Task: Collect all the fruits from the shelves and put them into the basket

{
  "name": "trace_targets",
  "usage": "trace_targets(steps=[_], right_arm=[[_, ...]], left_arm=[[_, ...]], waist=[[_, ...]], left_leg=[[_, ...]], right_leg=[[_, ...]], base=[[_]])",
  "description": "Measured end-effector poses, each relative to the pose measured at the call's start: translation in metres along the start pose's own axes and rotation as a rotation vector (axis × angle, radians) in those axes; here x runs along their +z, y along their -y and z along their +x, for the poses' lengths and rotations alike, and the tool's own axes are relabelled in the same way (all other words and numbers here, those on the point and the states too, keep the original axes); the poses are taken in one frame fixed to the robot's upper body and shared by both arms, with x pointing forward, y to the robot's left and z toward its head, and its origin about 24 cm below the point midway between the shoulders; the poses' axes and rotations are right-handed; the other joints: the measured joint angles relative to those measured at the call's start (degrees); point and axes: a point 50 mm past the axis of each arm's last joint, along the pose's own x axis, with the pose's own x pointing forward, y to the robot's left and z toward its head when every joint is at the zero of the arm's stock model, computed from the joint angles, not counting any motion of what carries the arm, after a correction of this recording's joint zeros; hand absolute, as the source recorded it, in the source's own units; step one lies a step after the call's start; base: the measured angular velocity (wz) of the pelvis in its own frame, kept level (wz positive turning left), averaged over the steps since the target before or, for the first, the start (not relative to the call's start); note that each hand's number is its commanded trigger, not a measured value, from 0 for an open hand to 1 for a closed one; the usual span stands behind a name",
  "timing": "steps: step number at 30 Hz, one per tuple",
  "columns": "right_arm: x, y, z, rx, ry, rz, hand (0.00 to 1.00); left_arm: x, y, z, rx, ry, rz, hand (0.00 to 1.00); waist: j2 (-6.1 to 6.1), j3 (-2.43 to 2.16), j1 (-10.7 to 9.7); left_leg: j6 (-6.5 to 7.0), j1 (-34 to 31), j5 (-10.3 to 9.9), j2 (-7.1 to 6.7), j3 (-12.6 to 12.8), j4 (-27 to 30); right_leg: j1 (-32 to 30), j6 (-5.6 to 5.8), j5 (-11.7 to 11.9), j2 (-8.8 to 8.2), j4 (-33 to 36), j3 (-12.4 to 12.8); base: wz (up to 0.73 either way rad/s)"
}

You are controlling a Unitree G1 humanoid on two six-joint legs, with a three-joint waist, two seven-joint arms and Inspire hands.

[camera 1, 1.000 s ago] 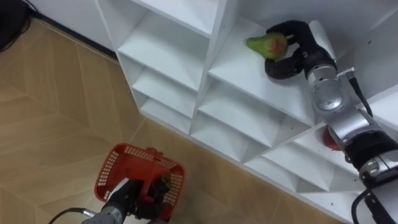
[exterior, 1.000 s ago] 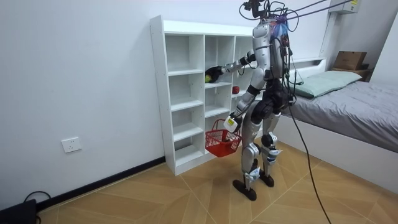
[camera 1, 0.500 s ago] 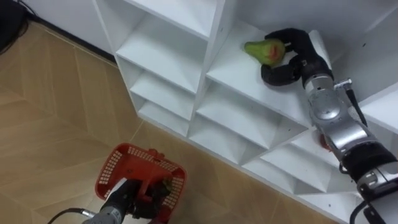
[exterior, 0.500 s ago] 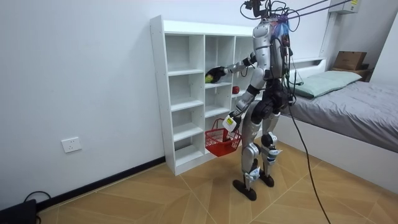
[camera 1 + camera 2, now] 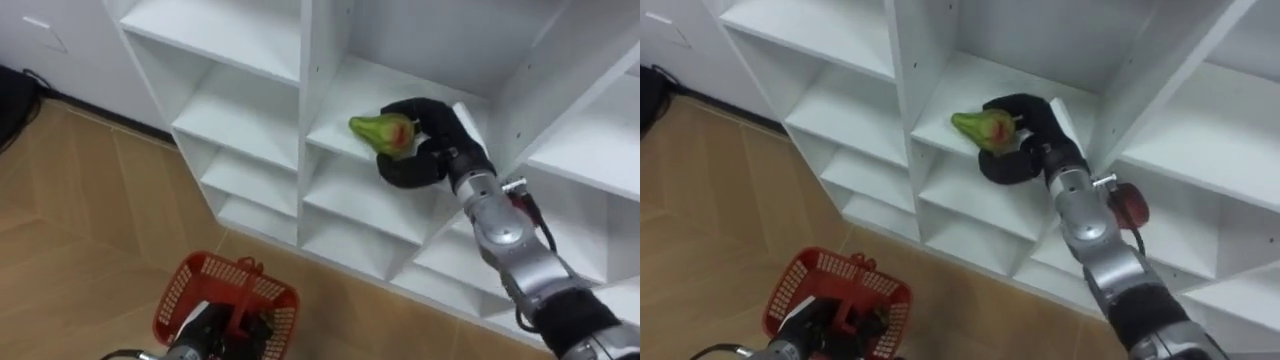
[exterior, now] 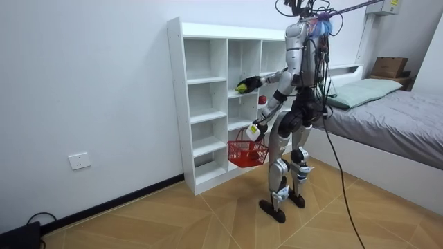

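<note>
A green fruit with a red blush (image 5: pixel 383 131) sits in my right hand (image 5: pixel 432 152), whose fingers curl round it at the front edge of a middle cubby of the white closet (image 5: pixel 312 120). In the room view the fruit (image 6: pixel 241 88) is just outside the shelf front. A red fruit (image 5: pixel 1129 208) lies in the next column to the right, beside my right forearm. At thigh height my left hand (image 5: pixel 226 328) grips the handle of a red mesh basket (image 5: pixel 196 284), which hangs in front of the lower shelves (image 6: pixel 247 153).
I stand on a wooden floor (image 5: pixel 70 210) close to the closet's right columns. A bed (image 6: pixel 394 128) lies behind me at the room view's right. A wall socket (image 6: pixel 80 160) sits low on the wall beside the closet.
My right hand has drawn the green fruit back out of the cubby to the shelf front. The basket has lifted slightly. The eye views have shifted with my head.
</note>
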Motion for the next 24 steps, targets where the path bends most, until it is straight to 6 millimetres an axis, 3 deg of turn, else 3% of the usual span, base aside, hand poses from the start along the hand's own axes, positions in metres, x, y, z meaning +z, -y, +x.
trace_targets(steps=[2, 7, 12, 18, 24], right_arm=[[-0.004, -0.007, -0.005, 0.025, -0.004, 0.027, 1.00], [-0.018, -0.025, -0.024, 0.143, -0.050, 0.050, 1.00], [-0.025, -0.040, -0.055, 0.255, -0.054, 0.057, 1.00], [-0.016, -0.042, -0.062, 0.309, -0.006, 0.070, 1.00], [-0.036, -0.056, -0.087, 0.381, -0.094, 0.050, 1.00]], left_arm=[[0.000, 0.001, 0.000, -0.010, 0.000, 0.000, 1.00], [0.004, 0.003, 0.000, -0.026, 0.036, -0.001, 1.00], [0.001, 0.005, -0.004, -0.023, 0.058, -0.028, 1.00], [0.009, 0.014, -0.004, -0.059, 0.106, -0.052, 1.00], [0.007, 0.022, -0.007, -0.097, 0.115, -0.050, 1.00]], waist=[[0.12, -0.02, -0.83], [1.36, -0.78, -3.47], [1.78, -0.88, -5.36], [2.75, -0.96, -7.16], [4.42, -1.02, -7.28]], left_leg=[[0.07, 0.84, -0.05, 0.02, 0.25, -0.01], [0.41, 3.14, -0.55, 0.03, 1.57, -0.24], [0.49, 5.13, -0.95, 0.46, 3.81, -1.02], [0.34, 8.67, -1.67, 1.20, 6.30, -1.88], [0.27, 11.15, -2.92, 1.77, 7.96, -1.80]], right_leg=[[0.78, 0.06, 0.02, 0.05, -0.02, 0.23], [2.36, 0.48, -0.20, 0.11, 0.03, 1.94], [3.00, 0.54, -0.21, 0.44, -0.12, 3.99], [5.11, 0.37, -0.06, 1.05, -0.52, 6.18], [6.85, 0.51, -0.23, 1.68, -1.18, 7.85]], base=[[-0.07], [-0.12], [-0.24], [-0.24], [-0.15]])
